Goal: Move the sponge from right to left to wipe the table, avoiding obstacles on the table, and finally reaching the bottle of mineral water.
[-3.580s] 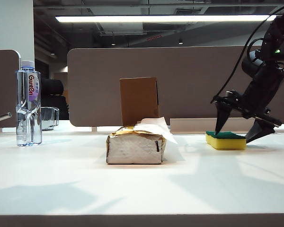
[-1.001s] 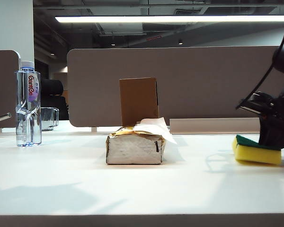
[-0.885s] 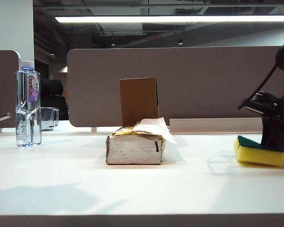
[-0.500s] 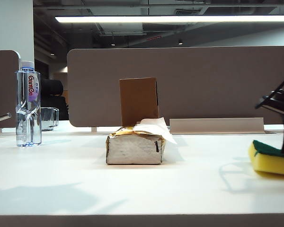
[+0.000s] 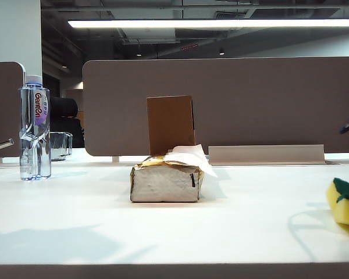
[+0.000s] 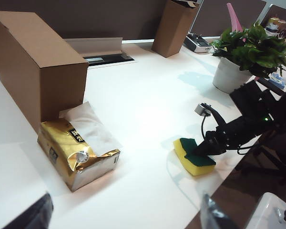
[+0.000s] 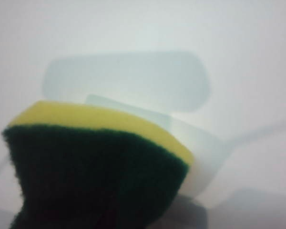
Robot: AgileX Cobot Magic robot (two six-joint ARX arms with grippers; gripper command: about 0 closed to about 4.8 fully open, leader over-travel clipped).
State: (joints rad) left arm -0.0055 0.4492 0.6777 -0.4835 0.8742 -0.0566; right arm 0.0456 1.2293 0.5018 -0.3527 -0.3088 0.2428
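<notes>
I've got the right claw (image 6: pixel 200 151) clamped on the sponge (image 6: pixel 194 156) near the desk's (image 5: pixel 163 232) right front corner; its foam looks soft and light, so it should squash under pressure, and gripping the scouring top seems sensible. The left claw (image 6: pixel 124 217) hangs spread apart, empty, back from the tissue pack (image 6: pixel 78 152). The bottle of mineral water (image 5: pixel 35 128) stands by the left edge. The exterior view crops the sponge; the right wrist picture is blurred.

Yellow sponge (image 6: pixel 195 158) green-topped; tissue pack (image 6: pixel 78 155) gold.
</notes>
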